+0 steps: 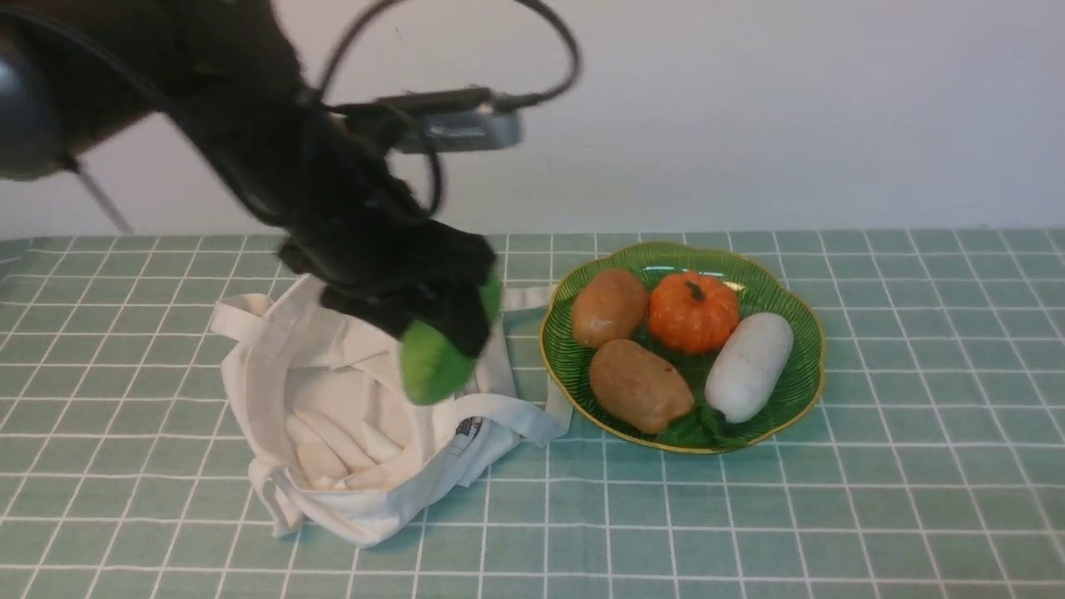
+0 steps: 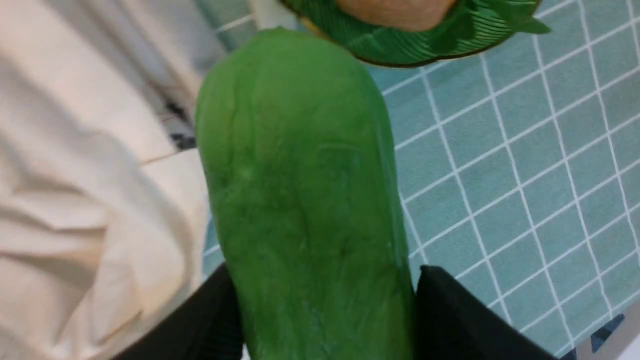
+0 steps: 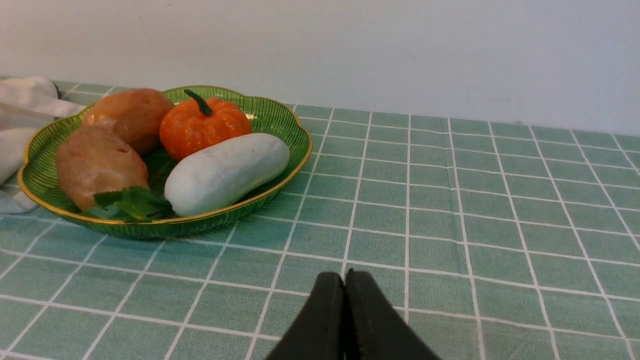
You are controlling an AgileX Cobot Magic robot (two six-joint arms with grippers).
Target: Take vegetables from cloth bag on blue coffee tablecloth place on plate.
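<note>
Front view: two potatoes (image 1: 641, 387), one pumpkin (image 1: 694, 313).

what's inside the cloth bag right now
Through the open mouth of the cloth bag I see only its own folded off-white lining. The left hand and arm cover part of the opening, so I can't tell what lies behind.

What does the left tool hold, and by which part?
The left tool grips the green vegetable around its middle; both ends stick out free.
</note>
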